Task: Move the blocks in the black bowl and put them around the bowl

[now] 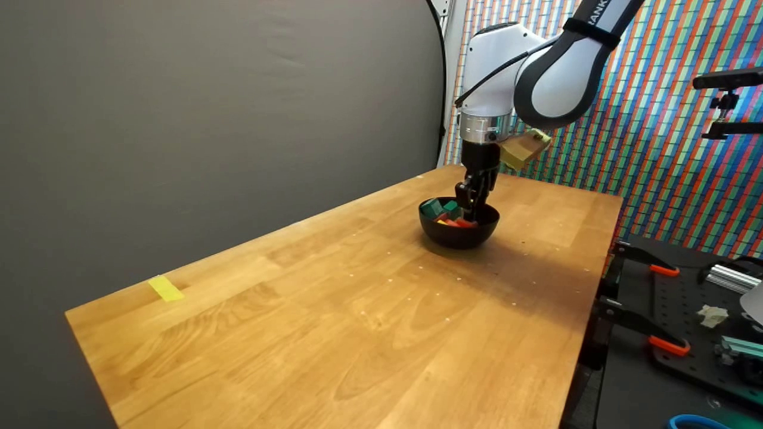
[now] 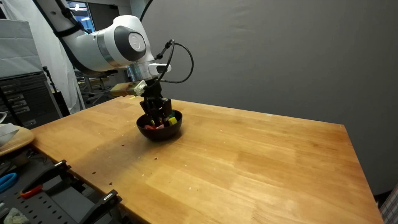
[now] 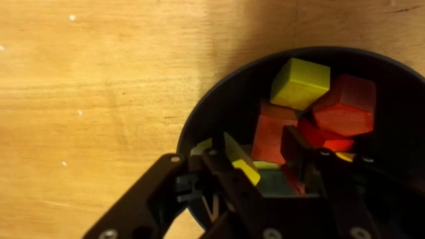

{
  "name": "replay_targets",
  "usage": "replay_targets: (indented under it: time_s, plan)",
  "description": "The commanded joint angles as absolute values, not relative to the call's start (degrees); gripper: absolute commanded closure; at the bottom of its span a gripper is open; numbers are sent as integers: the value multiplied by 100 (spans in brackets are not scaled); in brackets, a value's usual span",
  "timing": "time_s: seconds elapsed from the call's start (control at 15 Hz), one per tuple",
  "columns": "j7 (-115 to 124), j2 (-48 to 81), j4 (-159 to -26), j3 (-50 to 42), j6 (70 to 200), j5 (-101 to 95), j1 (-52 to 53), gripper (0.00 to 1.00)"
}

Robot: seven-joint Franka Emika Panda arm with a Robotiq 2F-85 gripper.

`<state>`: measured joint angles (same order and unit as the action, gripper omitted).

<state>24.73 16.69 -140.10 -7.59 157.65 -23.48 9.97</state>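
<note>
The black bowl stands upright on the table in both exterior views, with red, yellow and green blocks inside. My gripper points down into it, fingertips below the rim. In the wrist view my gripper is open, its fingers apart. A red block lies in the gap, with space between it and the left finger. A yellow block leans beside that left finger. Lower down shows a green block. Another yellow block and a red block rest towards the far wall. My fingers hide part of the pile.
The wooden table carries a flat yellow strip near its far corner. Along one side sits a lower black bench with clamps at the table edge. A grey backdrop rises behind the table.
</note>
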Motion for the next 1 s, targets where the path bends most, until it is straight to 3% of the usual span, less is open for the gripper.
replay_targets:
  time_s: [0.0, 0.07, 0.13, 0.27, 0.6, 0.93]
  plan:
    - [3228, 1753, -13977, -1263, 16106, -3362, 1540, 81]
    - [3409, 1775, -13952, -1357, 16122, -3626, 1654, 81]
    - [3657, 1789, -13932, -1438, 16105, -3966, 1757, 32]
    - [4042, 1731, -13929, -1568, 15997, -4447, 1930, 36]
    - [4729, 1648, -13860, -1782, 15828, -5314, 2179, 1]
    - [4824, 1933, -13645, -1808, 15974, -5450, 2025, 0]
